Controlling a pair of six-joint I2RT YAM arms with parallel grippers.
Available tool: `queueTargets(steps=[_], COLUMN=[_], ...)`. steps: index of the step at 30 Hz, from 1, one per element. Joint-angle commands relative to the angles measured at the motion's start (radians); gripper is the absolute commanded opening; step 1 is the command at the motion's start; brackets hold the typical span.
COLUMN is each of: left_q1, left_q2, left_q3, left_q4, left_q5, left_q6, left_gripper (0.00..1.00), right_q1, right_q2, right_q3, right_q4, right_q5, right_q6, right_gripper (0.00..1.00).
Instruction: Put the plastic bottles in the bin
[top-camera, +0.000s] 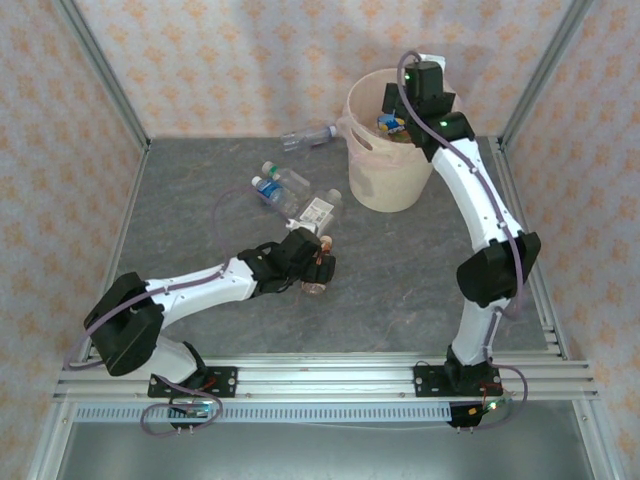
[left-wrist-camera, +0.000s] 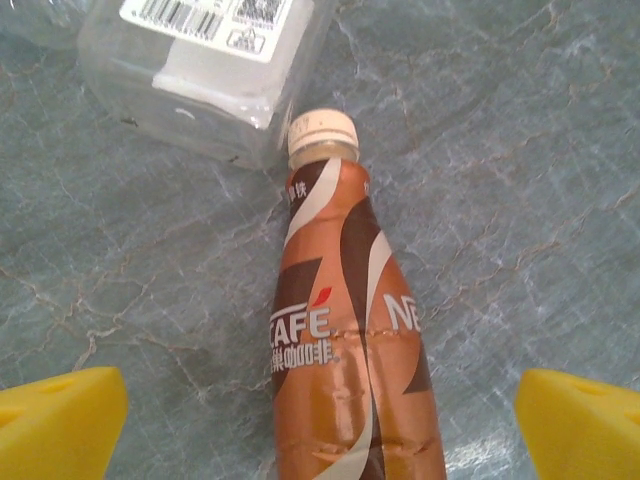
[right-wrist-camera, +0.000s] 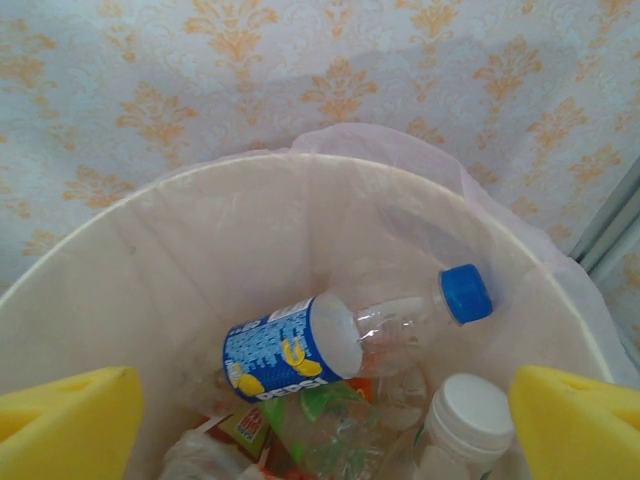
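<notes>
Left gripper (left-wrist-camera: 320, 422): jaws were spread fully, holding nothing. Brown coffee bottle (left-wrist-camera: 345, 360) lay flat on the table (left-wrist-camera: 520, 200) between the yellow pads (left-wrist-camera: 60, 425), with clear gaps on both sides and its cream cap pointing away from the hand. Just past the cap, ahead and slightly left of the hand, was a square clear bottle (left-wrist-camera: 200, 70) with a white barcode label. It lay flat, at or near contact with the cap.

Right gripper (right-wrist-camera: 320, 420): jaws were also wide apart and empty, hanging over the mouth of the bin (right-wrist-camera: 150, 270). Directly below the hand, inside the bin, a blue-label bottle (right-wrist-camera: 300, 350) lay on top of other bottles, its blue cap toward the right pad. A white-capped bottle (right-wrist-camera: 470, 415) sat under the right pad's side. The liner (right-wrist-camera: 400, 150) was draped over the rim beyond the hand.

Top view: a blue-capped bottle (top-camera: 275, 185) lay further beyond the left hand.
</notes>
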Motion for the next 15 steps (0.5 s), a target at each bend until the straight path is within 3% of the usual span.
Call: queueTargets(steps=[1, 5, 15], left_q1=[-0.013, -0.026, -0.033], left_q2=[0.007, 0.013, 0.085], left_q3=[0.025, 0.019, 0.043], left_q4=[-0.064, -0.087, -0.100], left_q5=[-0.014, 0.002, 0.077], left_q6=[0.026, 0.040, 0.038], left_gripper=[1.00, 1.00, 1.00], right_q1=[0.001, 0.000, 0.002], right_q2=[-0.108, -0.223, -0.554], right_q3=[-0.063, -0.197, -0.717], right_q4=[0.071, 0.141, 0.491], right_q5=[-0.077, -0.172, -0.464], right_q6=[0.042, 0.095, 0.179], right_gripper=[0.99, 0.99, 0.99])
